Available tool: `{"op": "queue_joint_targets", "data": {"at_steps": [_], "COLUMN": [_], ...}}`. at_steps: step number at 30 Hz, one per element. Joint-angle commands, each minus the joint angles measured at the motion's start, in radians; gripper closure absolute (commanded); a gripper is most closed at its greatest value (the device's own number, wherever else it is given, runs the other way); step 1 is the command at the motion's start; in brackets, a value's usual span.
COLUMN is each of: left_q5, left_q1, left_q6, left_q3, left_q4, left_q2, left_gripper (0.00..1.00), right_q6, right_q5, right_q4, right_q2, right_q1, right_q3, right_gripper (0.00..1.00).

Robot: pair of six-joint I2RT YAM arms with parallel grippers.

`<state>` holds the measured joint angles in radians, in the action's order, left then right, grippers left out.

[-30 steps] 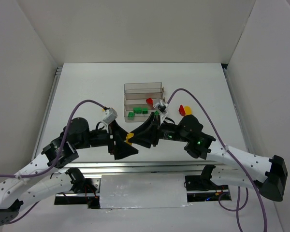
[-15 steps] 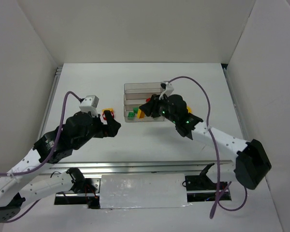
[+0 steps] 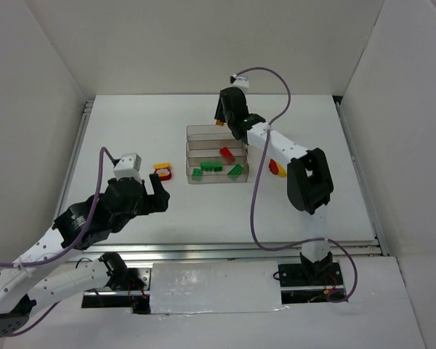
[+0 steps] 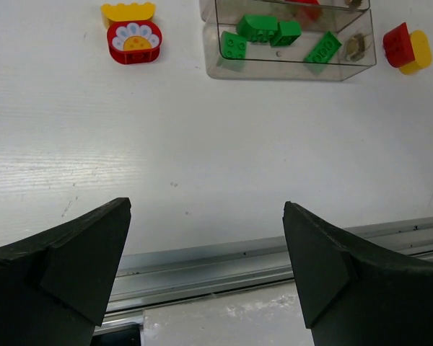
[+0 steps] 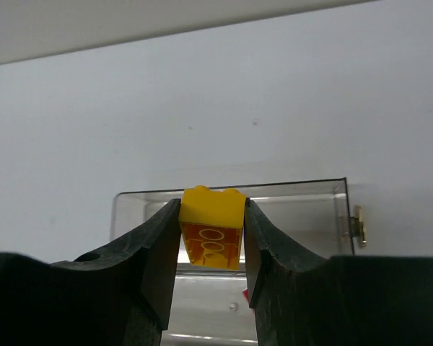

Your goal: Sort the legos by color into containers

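Observation:
My right gripper (image 3: 222,118) is shut on a yellow brick (image 5: 211,227) and holds it over the far trough of the clear stepped tray (image 3: 191,131). That trough (image 5: 296,210) looks empty. The middle trough holds a red brick (image 3: 225,153). The near trough holds four green bricks (image 3: 207,168), also in the left wrist view (image 4: 258,27). My left gripper (image 4: 206,267) is open and empty, near the front left of the table (image 3: 158,190). A red and yellow flower stack (image 3: 162,171) lies left of the tray. A red and yellow stack (image 3: 277,167) lies to its right.
White walls enclose the table on three sides. A metal rail (image 4: 224,263) runs along the near edge. The right arm's purple cable (image 3: 258,189) loops over the table beside the tray. A small metal clasp (image 5: 358,225) sits on the tray's right end.
My right arm has reached from the near side of the tray to its far trough, carrying the yellow brick. My left arm has drawn back to the left.

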<state>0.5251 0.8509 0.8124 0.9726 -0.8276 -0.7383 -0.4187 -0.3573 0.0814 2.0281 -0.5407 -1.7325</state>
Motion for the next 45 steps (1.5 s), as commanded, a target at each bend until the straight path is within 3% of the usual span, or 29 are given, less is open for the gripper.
{"op": "queue_joint_targets", "data": {"at_steps": [1, 8, 11, 14, 16, 22, 25, 29, 32, 37, 39, 42, 45], "left_q5": [0.041, 0.075, 0.087, 0.110, 0.124, 0.107, 0.079, 0.059, 0.049, 0.012, -0.016, -0.050, -0.079], "left_q1": [-0.006, -0.007, -0.007, -0.007, -0.010, -0.059, -0.072, -0.087, -0.092, -0.092, -0.093, -0.096, -0.096], "left_q6": [0.031, 0.065, 0.083, 0.100, 0.103, 0.104, 0.088, 0.076, 0.042, -0.041, -0.076, -0.113, -0.125], "left_q3": [-0.018, -0.043, -0.040, -0.034, -0.028, 0.052, 0.057, 0.049, 0.055, 0.067, 0.057, 0.023, 0.002], "left_q4": [-0.001, 0.007, 0.013, 0.019, 0.031, 0.031, 0.053, 0.058, 0.044, -0.021, -0.028, -0.010, 0.019], "left_q2": [0.016, 0.011, -0.006, -0.026, -0.045, -0.160, -0.171, -0.161, -0.153, -0.157, -0.154, -0.131, -0.115], "left_gripper": [0.01, 0.00, 0.01, 0.01, 0.01, 0.01, 0.00, 0.00, 0.00, 0.00, 0.01, 0.00, 0.00], "right_q6": [0.046, 0.087, 0.092, 0.087, 0.089, 0.087, 0.087, 0.075, 0.008, -0.011, -0.006, -0.018, 0.001], "right_q5": [-0.085, -0.058, -0.055, -0.045, -0.042, 0.003, 0.021, 0.027, 0.050, 0.152, 0.184, 0.314, 0.288], "right_q4": [0.096, 0.126, 0.129, 0.107, 0.097, 0.144, 0.147, 0.170, 0.276, 0.425, 0.377, 0.293, 0.314], "right_q2": [0.056, 0.136, 0.147, 0.141, 0.139, 0.173, 0.156, 0.106, 0.031, -0.156, -0.277, -0.379, -0.393], "right_q1": [0.008, 0.018, 0.021, 0.021, 0.021, 0.030, 0.033, 0.041, 0.089, 0.191, 0.247, 0.332, 0.350], "right_q3": [-0.094, -0.191, -0.185, -0.153, -0.139, -0.190, -0.184, -0.165, -0.138, 0.101, 0.306, 0.486, 0.534], "right_gripper": [1.00, 0.96, 0.86, 0.82, 0.59, 0.40, 0.16, 0.01, 0.00, 0.00, 0.00, 0.00, 0.00]}}
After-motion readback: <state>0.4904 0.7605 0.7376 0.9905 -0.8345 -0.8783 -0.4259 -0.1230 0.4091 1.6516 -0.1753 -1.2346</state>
